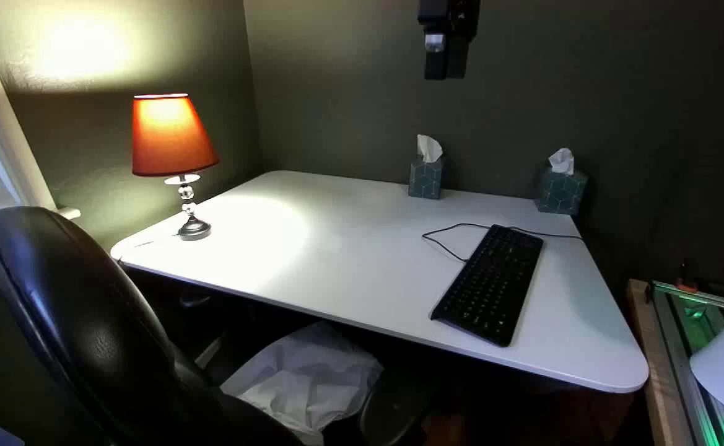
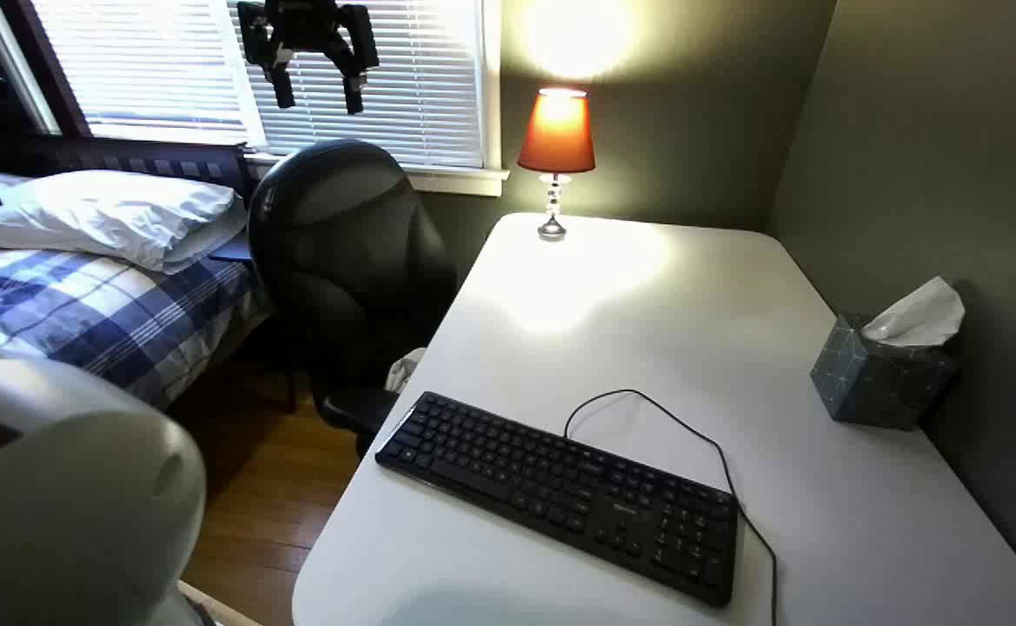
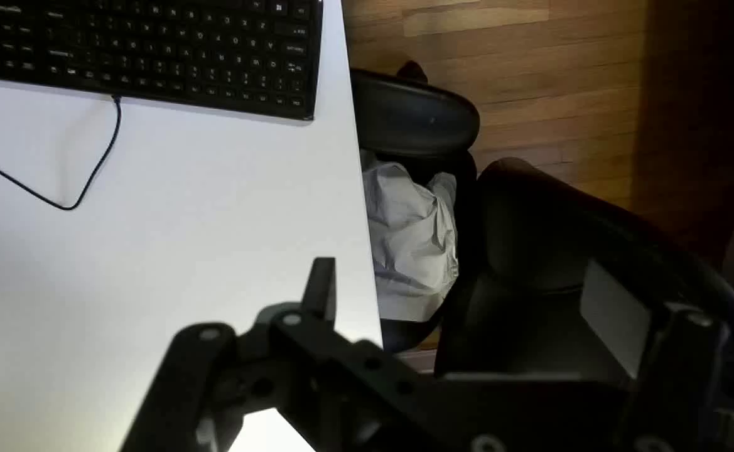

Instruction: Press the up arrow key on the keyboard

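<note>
The black keyboard (image 1: pixel 495 282) lies flat on the white desk (image 1: pixel 349 248). It shows whole in both exterior views (image 2: pixel 551 491). In the wrist view it is partly cut off at the top left (image 3: pixel 153 53). The up arrow key is too small and dark to pick out. My gripper (image 2: pixel 318 100) is open and empty, high above the desk's level in both exterior views (image 1: pixel 445 69). In the wrist view its fingertips (image 3: pixel 467 295) are wide apart over the desk's edge and the chair, away from the keyboard. Nothing is between them.
A thin cable (image 2: pixel 681 422) runs from the keyboard across the desk. Two tissue boxes (image 1: pixel 425 178) (image 1: pixel 562 191) stand by the wall. A lit lamp (image 1: pixel 173 136) stands at the desk's far end. A black chair (image 2: pixel 342 269) holding a pale bag (image 3: pixel 407 232) is beside the desk.
</note>
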You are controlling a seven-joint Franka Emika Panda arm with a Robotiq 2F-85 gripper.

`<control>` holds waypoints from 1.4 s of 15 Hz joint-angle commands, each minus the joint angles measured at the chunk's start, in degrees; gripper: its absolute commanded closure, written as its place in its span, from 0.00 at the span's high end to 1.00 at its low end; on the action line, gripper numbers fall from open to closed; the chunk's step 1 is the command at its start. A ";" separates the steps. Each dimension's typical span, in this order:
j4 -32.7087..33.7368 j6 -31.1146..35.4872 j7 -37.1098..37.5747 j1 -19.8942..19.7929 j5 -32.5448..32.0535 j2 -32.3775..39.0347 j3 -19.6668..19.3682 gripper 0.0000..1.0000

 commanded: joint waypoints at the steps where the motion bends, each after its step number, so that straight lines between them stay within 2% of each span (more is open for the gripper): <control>1: 0.12 -0.11 0.14 0.43 -0.15 0.08 -0.34 1.00; 8: 0.14 -0.53 0.41 -0.04 -0.45 0.60 -0.67 1.00; 15: -4.90 1.42 -0.19 -5.04 1.50 0.36 -8.59 1.00; 21: -7.26 7.31 -8.12 -8.61 -0.98 4.10 -13.83 1.00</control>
